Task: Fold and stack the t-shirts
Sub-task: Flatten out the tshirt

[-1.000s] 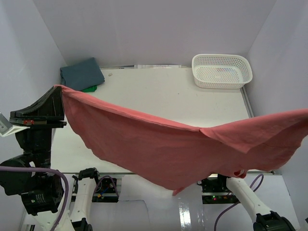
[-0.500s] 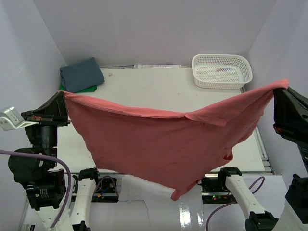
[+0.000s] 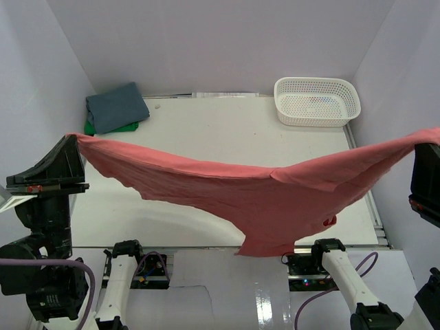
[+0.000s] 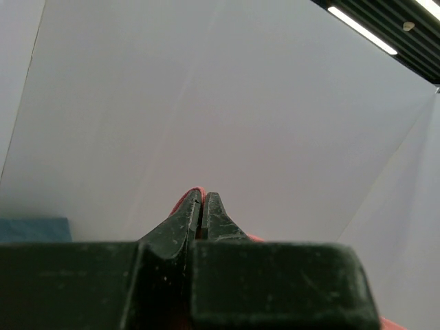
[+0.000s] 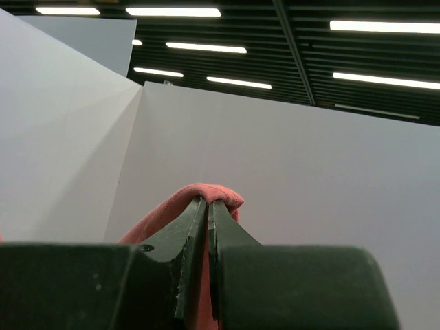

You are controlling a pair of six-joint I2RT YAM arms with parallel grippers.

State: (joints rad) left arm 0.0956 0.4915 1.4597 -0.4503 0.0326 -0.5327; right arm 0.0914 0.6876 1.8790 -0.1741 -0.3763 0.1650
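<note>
A spread t-shirt [image 3: 254, 199] hangs across the whole width above the table [image 3: 220, 130]. Its left end is pinched in the left gripper [image 4: 201, 203] and its right end in the right gripper [image 5: 207, 204], and it sags lowest over the near edge. In the far left corner a folded t-shirt [image 3: 117, 106] lies on another t-shirt [image 3: 125, 127], well apart from the mesh basket [image 3: 313, 118] in the far right corner.

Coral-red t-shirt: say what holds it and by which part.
Both hands hold the coral-red t-shirt: the left hand pinches its left end, the right hand its right end, so it hangs stretched between them.
</note>
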